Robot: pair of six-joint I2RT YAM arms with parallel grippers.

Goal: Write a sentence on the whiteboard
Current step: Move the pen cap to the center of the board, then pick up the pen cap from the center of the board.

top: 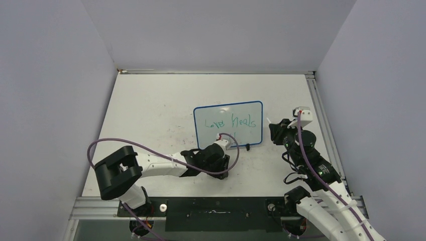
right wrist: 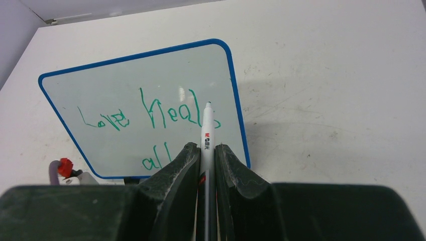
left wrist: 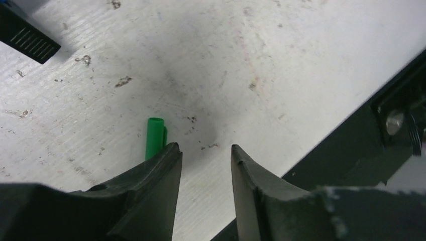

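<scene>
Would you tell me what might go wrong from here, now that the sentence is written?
The marker held in the right gripper points its bare tip toward the sentence; a dip could streak the whiteboard. The green cap lies off-centre, beside one finger of the open left gripper, so closing may flick it away.

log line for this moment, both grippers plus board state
left gripper open, above table by green cap | right gripper shut on marker | whiteboard on table | sentence: love heals all
</scene>
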